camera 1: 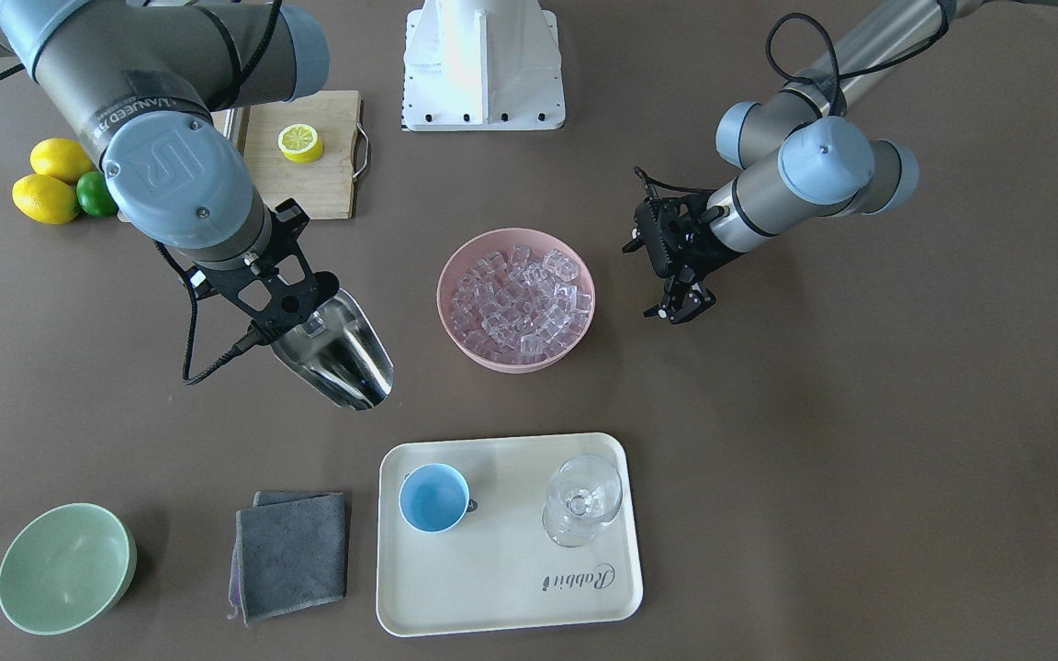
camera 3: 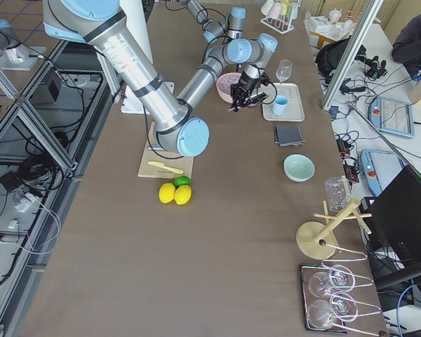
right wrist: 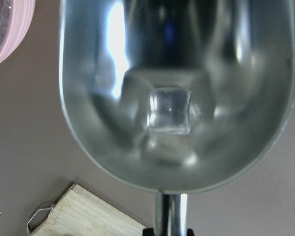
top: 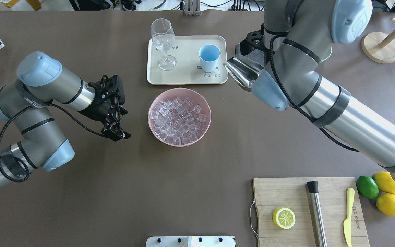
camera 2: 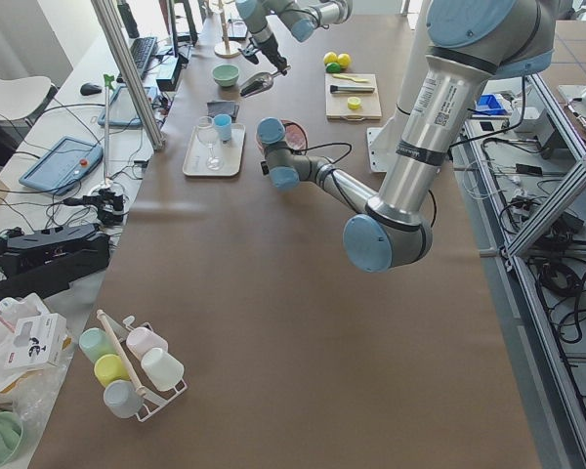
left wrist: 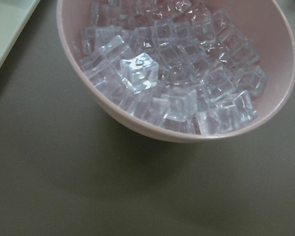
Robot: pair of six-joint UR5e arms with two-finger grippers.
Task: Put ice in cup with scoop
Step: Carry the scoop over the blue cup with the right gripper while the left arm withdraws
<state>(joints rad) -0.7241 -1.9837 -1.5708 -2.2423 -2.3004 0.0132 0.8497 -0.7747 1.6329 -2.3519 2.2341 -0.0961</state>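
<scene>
Brown matte covering (top: 115, 192) runs the length of a long table in a lab room, with aluminium framing along one side and benches of screens and cables along the other. Take the overhead view as the clock, 12 pointing away from the robot.

Nearest, at 6, sits the white base plate (top: 190, 241). At 5 a wooden cutting board (top: 286, 192) carries a lemon half (top: 283, 218), a steel rod (top: 316, 214) and a yellow knife (top: 347, 219). A lime (top: 367, 187) and two lemons (top: 392, 204) lie just beside the board at its 3.

At mid-table the pink bowl (top: 179, 89) is heaped with ice (top: 178, 118). The left gripper (top: 118, 134) hangs at the bowl's 9, apart from it and holding nothing; its fingers are wide open.

Farther out, at the bowl's 12, a cream tray (top: 183, 77) holds a wine glass (top: 163, 41) and the light-blue cup (top: 209, 57), upright and empty. The scoop (top: 240, 70) is raised at the cup's 3, near the tray's edge, mouth toward the cup, with one ice cube (right wrist: 169, 110) in its trough. The right gripper (camera 1: 288, 308) is clamped on the scoop's handle.

A pale-green bowl (camera 1: 65, 569) and a grey cloth (camera 1: 292, 554) lie by the far edge, toward 1.
</scene>
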